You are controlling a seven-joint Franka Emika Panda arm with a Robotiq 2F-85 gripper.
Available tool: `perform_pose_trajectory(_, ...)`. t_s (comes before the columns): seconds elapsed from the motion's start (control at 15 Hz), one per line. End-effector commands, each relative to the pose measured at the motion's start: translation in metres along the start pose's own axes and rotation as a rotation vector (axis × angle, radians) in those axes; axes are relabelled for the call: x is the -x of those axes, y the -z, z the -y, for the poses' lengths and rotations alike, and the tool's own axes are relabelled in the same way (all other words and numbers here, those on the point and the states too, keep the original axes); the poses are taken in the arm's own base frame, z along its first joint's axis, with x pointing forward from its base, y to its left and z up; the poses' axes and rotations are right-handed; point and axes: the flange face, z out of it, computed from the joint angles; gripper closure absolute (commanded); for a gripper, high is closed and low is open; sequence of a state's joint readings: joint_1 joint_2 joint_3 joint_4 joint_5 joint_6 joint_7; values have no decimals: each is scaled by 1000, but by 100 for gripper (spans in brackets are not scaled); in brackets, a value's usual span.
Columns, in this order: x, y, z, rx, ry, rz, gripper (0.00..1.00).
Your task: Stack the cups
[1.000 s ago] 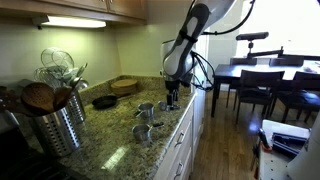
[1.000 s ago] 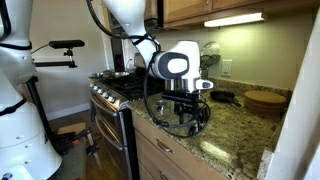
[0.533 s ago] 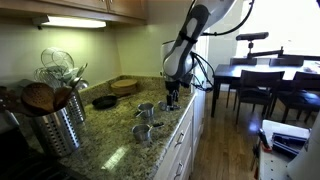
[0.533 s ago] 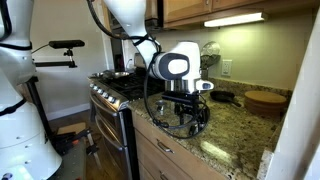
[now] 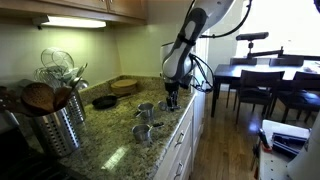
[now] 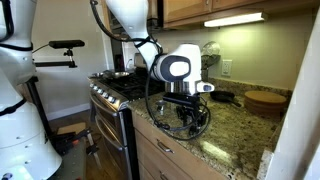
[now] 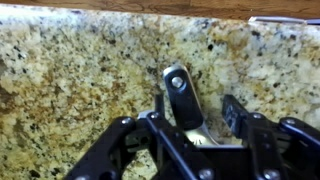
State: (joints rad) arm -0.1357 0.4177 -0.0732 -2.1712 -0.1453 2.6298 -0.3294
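Wrist view: gripper [image 7: 196, 118] straddles a cup [image 7: 181, 92] handle on speckled granite counter [image 7: 70, 70].

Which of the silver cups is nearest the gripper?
The cup right under the gripper: its holed flat handle lies between the jaws in the wrist view. The other cups sit apart, toward the utensil holder.
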Motion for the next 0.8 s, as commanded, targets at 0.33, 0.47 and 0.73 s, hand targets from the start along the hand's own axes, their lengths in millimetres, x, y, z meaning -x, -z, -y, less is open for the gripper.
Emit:
perform_pose_trajectory(0.33, -3, 0, -4, 10, -23, -15, 89)
perform_pose_trajectory(0.47, -3, 0, -4, 10, -24, -14, 87)
perform_pose_trajectory(0.73, -2, 4, -3, 12, -27, -16, 87)
